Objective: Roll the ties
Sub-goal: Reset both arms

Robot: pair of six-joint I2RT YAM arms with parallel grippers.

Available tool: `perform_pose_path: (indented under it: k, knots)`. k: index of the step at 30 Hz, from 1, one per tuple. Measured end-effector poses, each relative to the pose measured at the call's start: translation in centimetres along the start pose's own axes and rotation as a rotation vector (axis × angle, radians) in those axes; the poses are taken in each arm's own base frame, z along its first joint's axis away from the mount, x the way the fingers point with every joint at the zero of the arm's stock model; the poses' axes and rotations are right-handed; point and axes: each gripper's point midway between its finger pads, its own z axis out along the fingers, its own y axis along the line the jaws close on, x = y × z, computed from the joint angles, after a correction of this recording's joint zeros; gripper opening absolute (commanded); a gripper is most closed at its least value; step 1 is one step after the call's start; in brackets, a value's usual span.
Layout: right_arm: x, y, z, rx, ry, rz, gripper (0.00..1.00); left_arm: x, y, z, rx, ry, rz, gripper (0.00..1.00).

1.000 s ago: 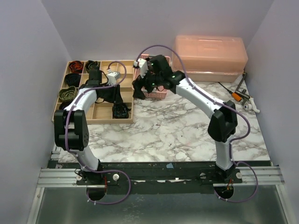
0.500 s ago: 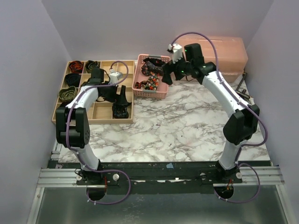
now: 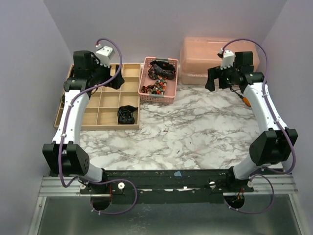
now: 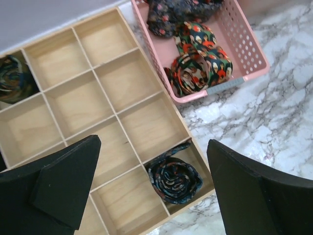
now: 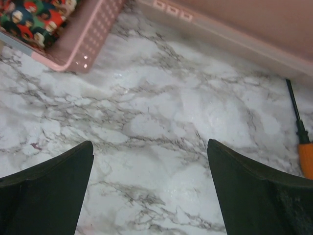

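Now that the left gripper has risen from the wooden tray, where it was low beside the coil a second ago, it hangs over the tray's far side with its jaws spread wide and nothing between them. One rolled tie lies alone in the tray's near right compartment, untouched by either arm, so that roll looks finished and put away. Another coil sits in a compartment at the left edge of the wrist view.

Just right of the tray, the pink basket holds loose ties: a folded navy, teal and orange one at the front and a darker one bunched behind it. These are not yet rolled, so I judge the task only partly done.

Farther right, the right gripper has swung away from the basket and hovers over the bare marble table, jaws wide and empty. Behind it stands a pink lidded bin, with an orange-handled screwdriver lying at the far right.

No brand, label or writing is readable anywhere.
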Motion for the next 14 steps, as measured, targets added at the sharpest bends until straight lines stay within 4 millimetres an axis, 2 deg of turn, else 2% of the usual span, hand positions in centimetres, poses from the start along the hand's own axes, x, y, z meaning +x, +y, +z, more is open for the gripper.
perform_pose_path:
  k: [1, 3, 5, 9, 14]
  knots:
    - [0.9, -0.6, -0.2, 0.009, 0.014, 0.018, 1.00, -0.9, 0.4, -0.8, -0.026, -0.021, 0.007, 0.98]
    - [3.0, -1.9, -0.4, 0.026, 0.053, 0.067, 1.00, -1.5, 1.0, -2.0, -0.054, -0.041, 0.009, 0.98]
    - [5.6, -3.5, -0.4, 0.045, 0.103, 0.131, 1.00, -0.9, 1.7, -3.0, -0.076, -0.030, -0.012, 0.98]
    - [11.1, -5.5, -0.7, 0.077, 0.215, 0.241, 1.00, 2.7, 2.4, -3.6, -0.109, 0.046, -0.072, 0.98]
    - [15.7, -3.7, -0.4, 0.021, 0.323, 0.294, 1.00, 8.0, 1.9, -3.2, -0.118, 0.167, -0.141, 0.98]
